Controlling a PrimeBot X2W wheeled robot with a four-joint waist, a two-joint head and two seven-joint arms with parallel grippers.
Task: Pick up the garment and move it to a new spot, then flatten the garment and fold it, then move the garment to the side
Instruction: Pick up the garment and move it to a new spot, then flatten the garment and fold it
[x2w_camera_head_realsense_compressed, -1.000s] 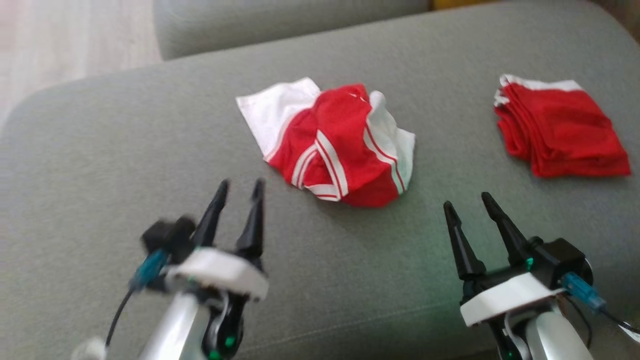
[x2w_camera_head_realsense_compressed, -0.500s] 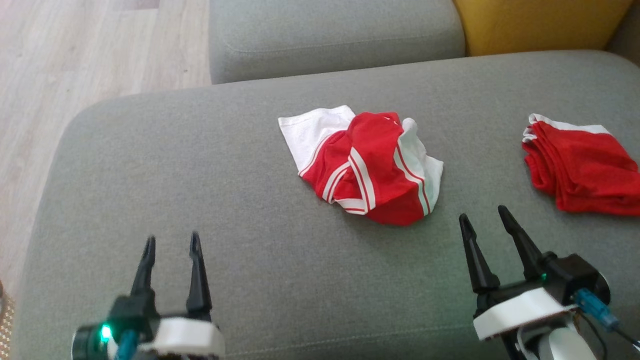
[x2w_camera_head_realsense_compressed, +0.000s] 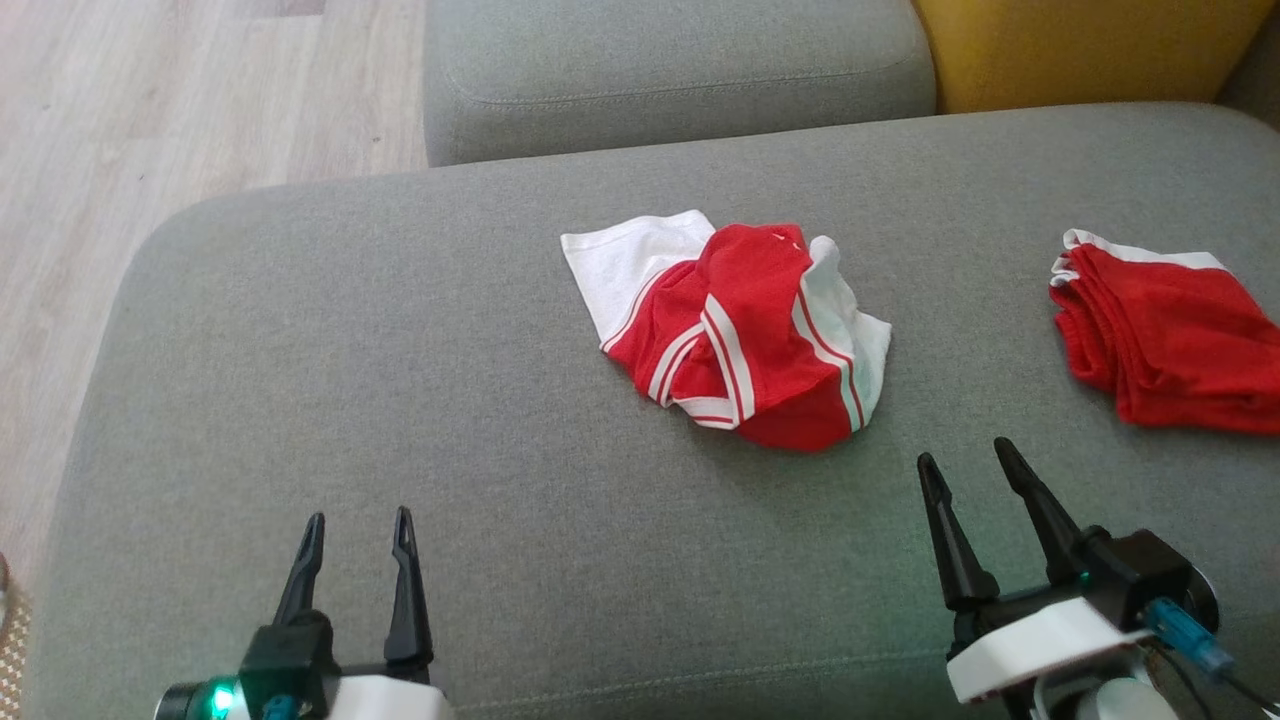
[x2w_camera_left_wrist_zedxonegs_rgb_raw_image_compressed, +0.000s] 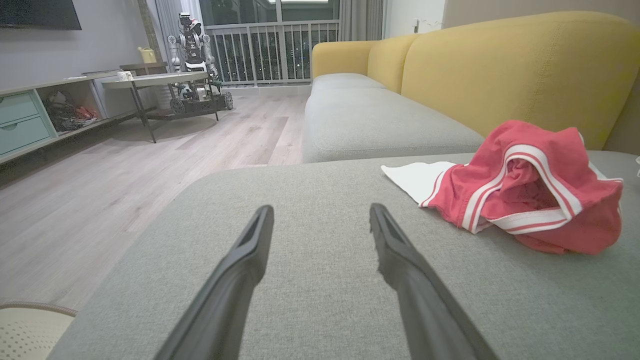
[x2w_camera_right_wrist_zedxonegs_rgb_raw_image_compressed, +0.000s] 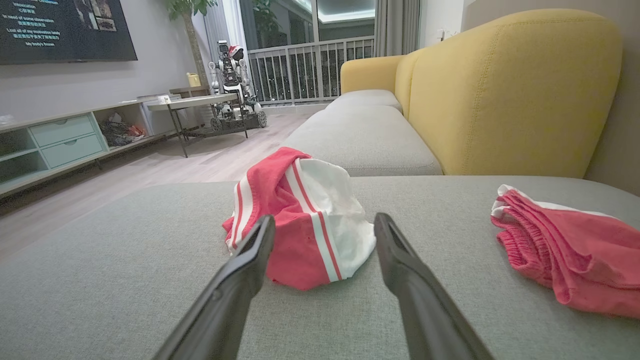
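Note:
A crumpled red and white garment (x2w_camera_head_realsense_compressed: 735, 325) with white stripes lies in the middle of the grey sofa cushion (x2w_camera_head_realsense_compressed: 400, 380). It also shows at the right in the left wrist view (x2w_camera_left_wrist_zedxonegs_rgb_raw_image_compressed: 520, 187) and straight ahead in the right wrist view (x2w_camera_right_wrist_zedxonegs_rgb_raw_image_compressed: 300, 215). My left gripper (x2w_camera_head_realsense_compressed: 358, 528) hovers open at the lower left, well short of the garment. My right gripper (x2w_camera_head_realsense_compressed: 968, 462) stands open at the lower right, just below the garment's near edge. Both hold nothing.
A folded red garment (x2w_camera_head_realsense_compressed: 1165, 340) lies at the cushion's right edge. A second grey cushion (x2w_camera_head_realsense_compressed: 670, 70) and a yellow backrest (x2w_camera_head_realsense_compressed: 1080, 45) lie beyond. Wooden floor (x2w_camera_head_realsense_compressed: 130, 120) runs along the left. A table (x2w_camera_left_wrist_zedxonegs_rgb_raw_image_compressed: 155, 82) and another robot (x2w_camera_left_wrist_zedxonegs_rgb_raw_image_compressed: 192, 45) stand far off.
The head camera has tilted, so the scene has shifted down and right. My left gripper has pulled back toward the lower left. The right gripper and the garment stay where they were.

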